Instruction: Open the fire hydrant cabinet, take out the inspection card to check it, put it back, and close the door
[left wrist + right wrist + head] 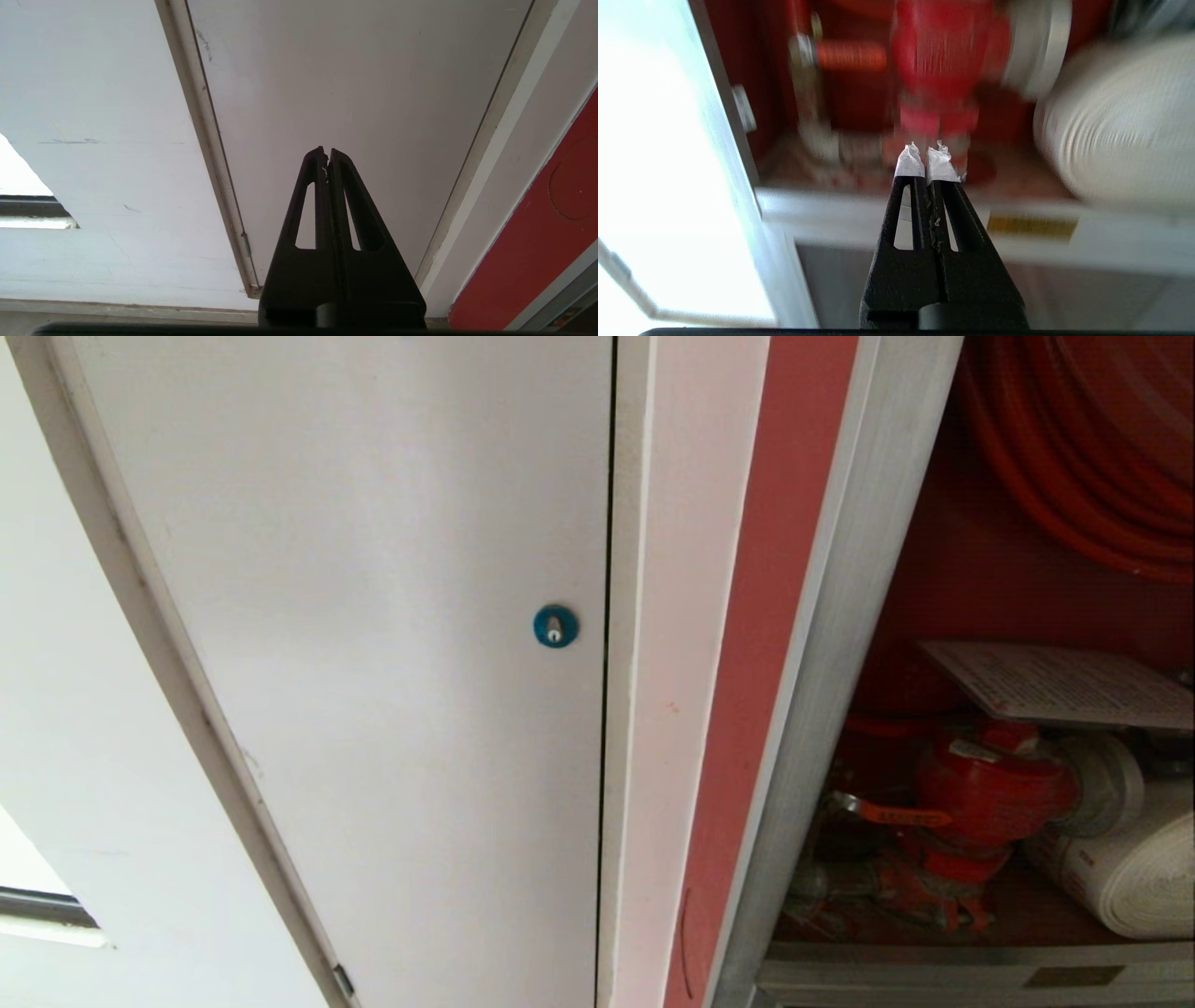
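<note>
The fire hydrant cabinet (822,644) stands open at the right of the head view, its red inside showing. The inspection card (1064,686) lies flat in it, above the red valve (990,793). A coiled red hose (1092,457) hangs above and a rolled white hose (1134,873) lies at the lower right. The door is out of view. My right gripper (927,156) is shut and empty, its taped tips pointing at the red valve (945,56) from outside the cabinet's lower rail (1111,233). My left gripper (327,154) is shut and empty before a white door.
A plain white door (373,663) with a round blue lock (555,626) fills the left of the head view. A white and red frame strip (747,663) separates it from the cabinet. A yellow label (1031,226) sits on the lower rail.
</note>
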